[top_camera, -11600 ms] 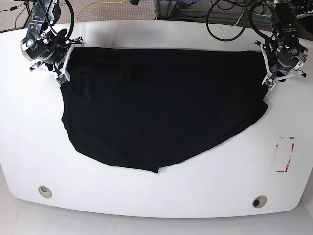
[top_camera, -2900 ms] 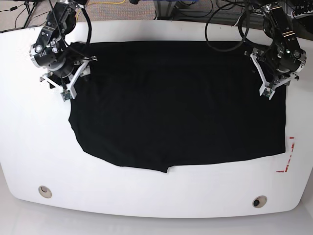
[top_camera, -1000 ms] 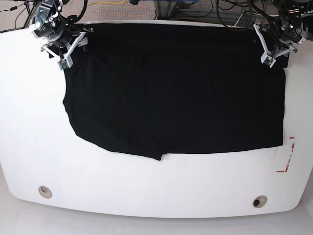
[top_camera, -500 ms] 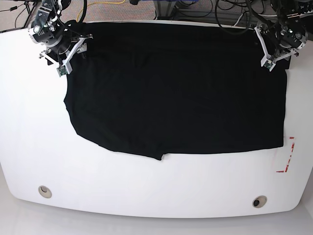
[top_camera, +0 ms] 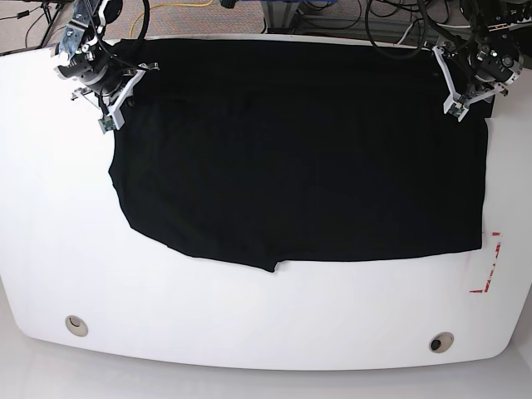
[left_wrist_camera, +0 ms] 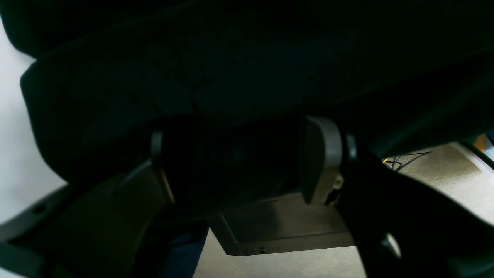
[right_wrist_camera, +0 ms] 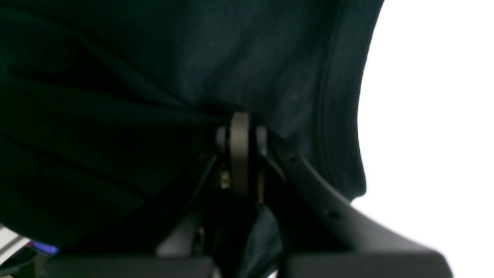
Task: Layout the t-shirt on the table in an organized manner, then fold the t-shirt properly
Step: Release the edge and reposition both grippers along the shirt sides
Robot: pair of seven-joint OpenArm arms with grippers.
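The black t-shirt (top_camera: 291, 150) lies spread wide on the white table (top_camera: 50, 208), its top edge along the far rim. My right gripper (top_camera: 108, 120) is at the shirt's far left corner. In the right wrist view it (right_wrist_camera: 241, 131) is shut on a fold of the cloth (right_wrist_camera: 115, 77). My left gripper (top_camera: 457, 112) is at the shirt's far right corner. In the left wrist view its jaws (left_wrist_camera: 239, 154) stand wide apart, with dark cloth (left_wrist_camera: 247, 58) draped over and between them. The label and print patch are hidden.
A red tape rectangle (top_camera: 490, 266) sits just right of the shirt's lower right corner. Two grommet holes (top_camera: 76, 324) (top_camera: 440, 342) lie near the front edge. Cables and floor lie beyond the far rim.
Over the earlier frames the shirt was pulled toward the far edge and squared out on the right. In the last half second the right gripper shifted slightly; the left arm stayed put.
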